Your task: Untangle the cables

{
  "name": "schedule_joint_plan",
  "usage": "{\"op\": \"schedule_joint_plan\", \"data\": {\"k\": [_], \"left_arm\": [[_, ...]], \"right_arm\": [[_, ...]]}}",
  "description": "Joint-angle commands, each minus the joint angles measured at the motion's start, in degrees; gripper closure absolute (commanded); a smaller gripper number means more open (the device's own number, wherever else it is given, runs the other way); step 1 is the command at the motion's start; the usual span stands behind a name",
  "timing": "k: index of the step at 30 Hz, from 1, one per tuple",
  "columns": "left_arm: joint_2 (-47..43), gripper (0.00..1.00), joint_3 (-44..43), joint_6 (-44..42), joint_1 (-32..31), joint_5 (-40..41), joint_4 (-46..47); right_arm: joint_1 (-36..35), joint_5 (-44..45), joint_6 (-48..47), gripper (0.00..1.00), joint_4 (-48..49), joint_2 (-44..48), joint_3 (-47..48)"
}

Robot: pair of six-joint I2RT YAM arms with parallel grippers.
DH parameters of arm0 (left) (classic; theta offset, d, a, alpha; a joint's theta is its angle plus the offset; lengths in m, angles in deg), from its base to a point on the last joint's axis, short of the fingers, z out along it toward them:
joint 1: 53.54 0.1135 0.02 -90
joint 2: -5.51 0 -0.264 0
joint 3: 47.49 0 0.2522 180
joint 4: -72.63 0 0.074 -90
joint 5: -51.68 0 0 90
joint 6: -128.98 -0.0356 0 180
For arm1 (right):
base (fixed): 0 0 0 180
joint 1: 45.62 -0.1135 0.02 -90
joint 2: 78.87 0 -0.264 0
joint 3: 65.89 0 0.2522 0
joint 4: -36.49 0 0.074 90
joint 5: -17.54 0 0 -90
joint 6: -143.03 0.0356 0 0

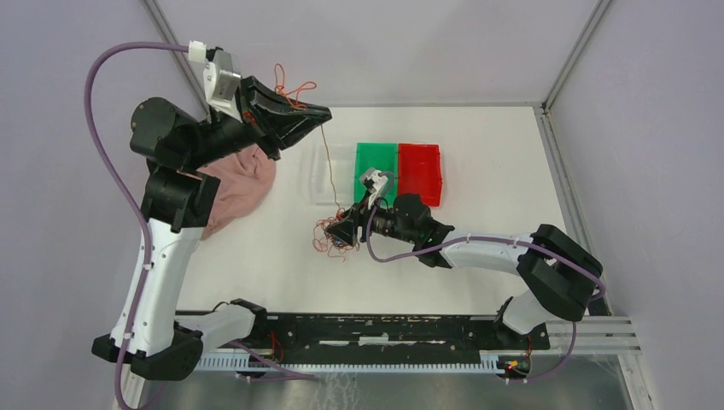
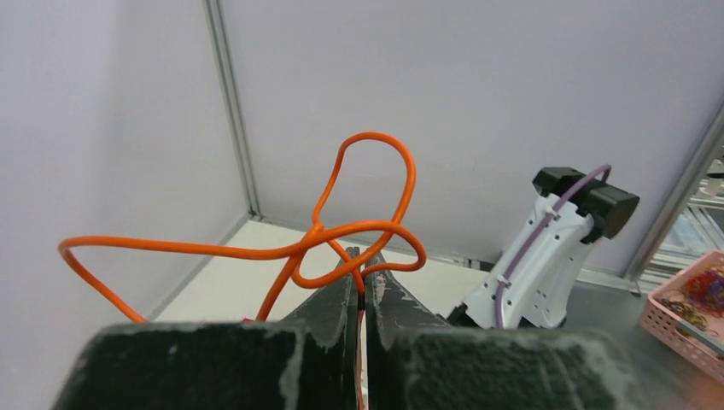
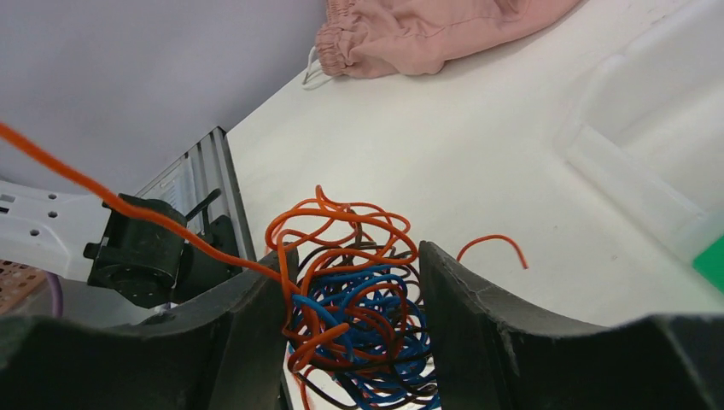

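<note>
Early-to-mid progress, I'd judge. Left end effector point(image 2: 360, 282) is clamped on one orange cable point(image 2: 341, 231), lifted at the worktop's point(image 1: 478, 154) 11 o'clock; the cable's tail runs down into the tangle point(image 3: 359, 307) near centre. Right end effector point(image 3: 354, 256) has its jaws apart, straddling that tangle. Blue, brown and other orange strands are knotted together; nothing is fully separated yet.

robot lab cell, grey panel walls point(image 1: 384, 43), aluminium posts point(image 2: 232, 111), white table point(image 1: 495, 154)
</note>
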Motion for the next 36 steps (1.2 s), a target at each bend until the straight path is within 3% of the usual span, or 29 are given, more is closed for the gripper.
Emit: {"op": "schedule_joint_plan", "data": {"k": [1, 9, 15, 21, 24, 30, 36], "left_arm": [[1.75, 0.97, -7.29, -2.12, -0.27, 4.06, 2.66], [5.64, 0.97, -18.68, -4.22, -0.23, 8.05, 1.97], [9.17, 0.97, -28.09, -8.87, -0.26, 15.34, 4.03], [9.93, 0.97, -31.53, -12.72, -0.21, 20.59, 6.87], [9.02, 0.97, -29.53, -12.77, -0.23, 18.9, 4.98], [4.21, 0.97, -17.6, -14.96, -0.21, 17.81, 4.82], [-0.27, 0.97, -5.46, -14.48, -0.24, 18.26, 4.95]], "right_arm": [[-0.19, 3.38, -1.87, 0.39, 2.26, -0.88, -0.75], [-0.25, 5.28, -1.92, 0.37, 2.42, -3.71, -2.42], [-0.24, 7.27, -1.91, 0.35, 1.66, -4.66, -3.5], [-0.18, 9.0, -0.55, 0.36, 3.18, -5.49, -4.89], [-0.2, 9.96, -0.44, 0.34, 2.58, -2.92, -4.92], [-0.18, 10.58, -2.99, 0.25, -9.44, 4.82, 1.33], [-0.15, 13.26, -3.69, 0.21, -13.98, 9.89, 5.15]]}}
